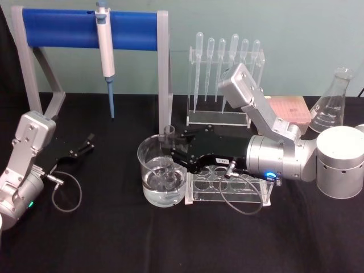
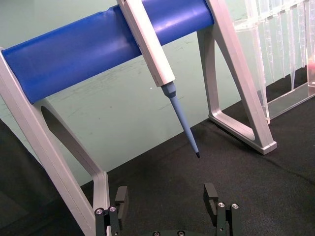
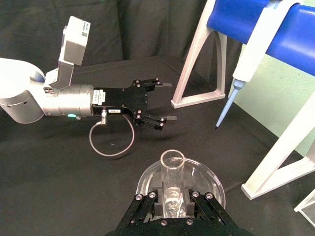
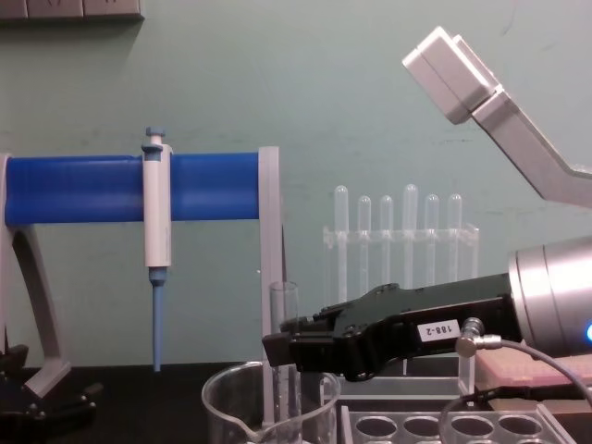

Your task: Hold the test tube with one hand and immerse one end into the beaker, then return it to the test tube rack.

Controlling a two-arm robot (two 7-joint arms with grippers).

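We see a black table (image 1: 114, 239) with the beaker (image 1: 149, 170) near its middle. The right gripper (image 1: 169, 149) reaches in from 3 o'clock and pinches the test tube (image 1: 168, 134) between its black fingers, holding it upright. The tube's rim stands above the fingers. Its lower end is down inside the beaker, where clear liquid lies. In the right wrist view we look down into the open mouth of the test tube (image 3: 172, 169), clamped by the right gripper (image 3: 172, 202), with the beaker (image 3: 145, 183) around it.

Just beside the beaker at 3 o'clock lies the test tube rack (image 1: 256, 192), a clear block with round holes. The right arm's black hand crosses over it and hides part of it. At 12 o'clock, just behind the beaker, stands one grey leg of a stand (image 1: 62, 28) with a blue bar, and a micropipette (image 1: 105, 51) hangs from the bar, tip down. At 1 o'clock, farther back, plastic pipettes (image 1: 234, 51) stand in a clear holder, partly hidden by the right arm. At 2 o'clock are a pink box (image 1: 290, 111) and a glass flask (image 1: 333, 105).

The left gripper (image 1: 85, 145) is at 9 o'clock, well apart from the beaker, its fingers spread and empty.
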